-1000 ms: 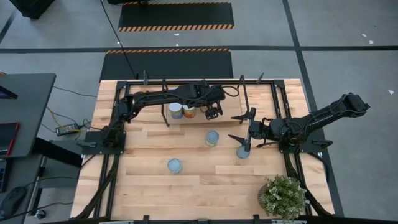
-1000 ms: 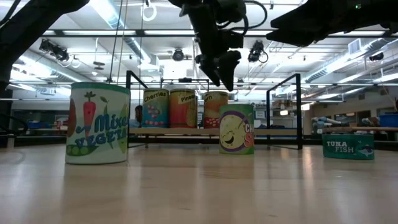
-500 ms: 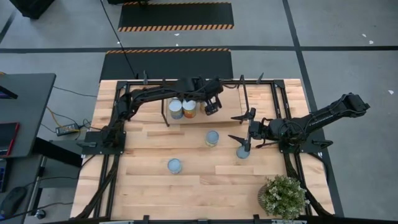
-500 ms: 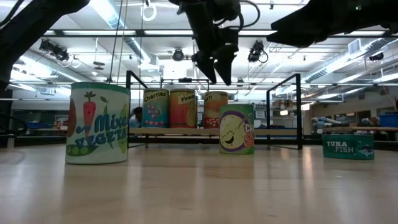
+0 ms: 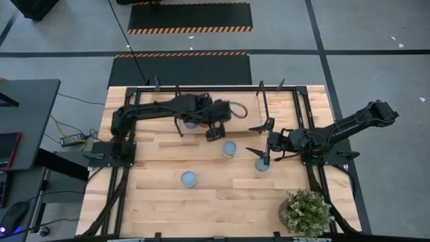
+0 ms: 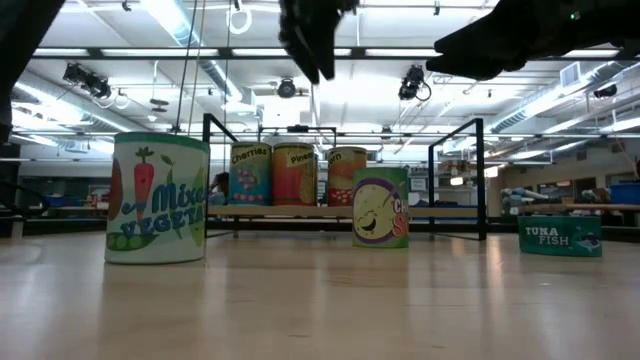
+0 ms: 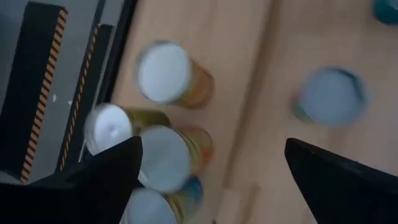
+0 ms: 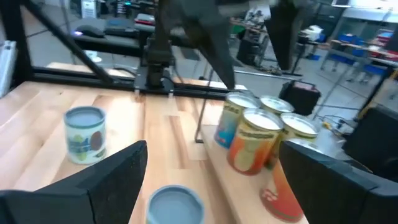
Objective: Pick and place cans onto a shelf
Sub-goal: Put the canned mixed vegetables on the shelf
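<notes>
A: Item 1, left gripper (image 5: pixel 215 132)?
B: Arm reaches from the table's left side across the back, elbow bent. Gripper hangs in the air just in front of the shelf (image 5: pixel 238 126), fingers (image 7: pixel 106 171) spread wide, nothing between them. Low view shows it (image 6: pixel 308 45) up near the top, well above the cans.

A: Item 2, right gripper (image 5: pixel 258 143)?
B: Arm comes in from the right edge, stretched toward table centre. Fingers (image 8: pixel 93 180) apart, empty, tips high in the air, well clear of the flat tuna tin (image 5: pixel 261 164).

A: Item 3, shelf?
B: Light wood board in a thin black rod frame, at back of table, centre. Seen from low view it (image 6: pixel 340 211) sits slightly raised off the tabletop.

A: Item 4, cans on shelf?
B: Left wrist view: four with white tops. Three bunched, touching or nearly so (image 7: pixel 163 158); one (image 7: pixel 166 71) stands just apart. Sides orange/yellow, one w/ blue. Low view shows three labels in a row: "Cherries" (image 6: pixel 250 172), "Pine…" (image 6: pixel 295 172), third partly hidden (image 6: pixel 345 160).

A: Item 5, cans off shelf?
B: Three on the table (image 5: pixel 161 202). Big "Mixed Vegetables" can (image 6: pixel 157 197), white label, bluish top, front left (image 5: pixel 189 179). Green/purple can (image 6: pixel 380 207) in centre (image 5: pixel 230 149), just ahead of the shelf. Tuna tin (image 6: pixel 560 236), low, teal, to the right.

A: Misc?
B: Potted plant (image 5: pixel 306 212) at front right corner.
</notes>
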`<state>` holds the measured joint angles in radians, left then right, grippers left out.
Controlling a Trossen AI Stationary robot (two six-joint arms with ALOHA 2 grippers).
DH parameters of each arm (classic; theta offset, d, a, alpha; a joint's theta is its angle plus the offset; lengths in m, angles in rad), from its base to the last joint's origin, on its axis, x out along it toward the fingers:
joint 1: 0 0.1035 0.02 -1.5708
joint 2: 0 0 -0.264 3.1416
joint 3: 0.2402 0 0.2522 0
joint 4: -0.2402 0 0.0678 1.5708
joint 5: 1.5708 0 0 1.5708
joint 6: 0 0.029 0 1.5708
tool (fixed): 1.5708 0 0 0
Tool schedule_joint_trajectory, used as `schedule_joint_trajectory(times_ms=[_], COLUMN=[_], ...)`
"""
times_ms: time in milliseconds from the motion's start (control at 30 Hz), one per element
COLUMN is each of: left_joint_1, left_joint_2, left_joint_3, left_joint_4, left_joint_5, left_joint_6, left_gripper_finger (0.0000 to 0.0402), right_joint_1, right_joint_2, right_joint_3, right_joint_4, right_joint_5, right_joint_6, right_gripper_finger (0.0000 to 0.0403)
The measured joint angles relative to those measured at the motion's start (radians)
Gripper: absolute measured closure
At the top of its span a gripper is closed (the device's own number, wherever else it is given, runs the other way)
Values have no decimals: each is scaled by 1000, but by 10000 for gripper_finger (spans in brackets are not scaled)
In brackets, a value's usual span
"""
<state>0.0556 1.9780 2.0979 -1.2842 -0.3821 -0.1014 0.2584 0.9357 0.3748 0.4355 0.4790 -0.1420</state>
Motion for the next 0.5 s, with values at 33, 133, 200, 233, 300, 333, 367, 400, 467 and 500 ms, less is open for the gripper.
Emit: schedule_joint_trajectory(times_ms=[33,133,200,233,300,333,367,400,467,500], left_joint_1=[-22,-96,-145,-168,-208,-224,-237,-251,-278,-293], left_joint_2=[-9,-30,-33,-31,-26,-23,-21,-20,-20,-20], left_joint_3=[0,-6,-11,-11,-12,-12,-12,-13,-13,-13], left_joint_4=[-14,-43,-67,-88,-125,-140,-164,-193,-245,-268], left_joint_5=[1,26,46,52,52,44,34,21,10,3], left_joint_6=[-6,2,4,-4,-53,-88,-123,-161,-226,-259], left_gripper_finger=[1,1,1,1,1,1,1,1,1,1], right_joint_1=[-2,-13,-23,-26,-30,-32,-32,-32,-32,-32], right_joint_2=[6,23,29,29,28,28,28,28,28,28], right_joint_3=[0,0,0,0,0,0,0,0,0,0], right_joint_4=[6,21,32,37,42,42,42,45,43,44], right_joint_5=[-17,-64,-71,-72,-72,-72,-73,-73,-73,-73], right_joint_6=[0,0,-2,-4,-1,2,7,9,15,16], right_gripper_finger=[31,31,31,31,31,31,31,31,31,31])
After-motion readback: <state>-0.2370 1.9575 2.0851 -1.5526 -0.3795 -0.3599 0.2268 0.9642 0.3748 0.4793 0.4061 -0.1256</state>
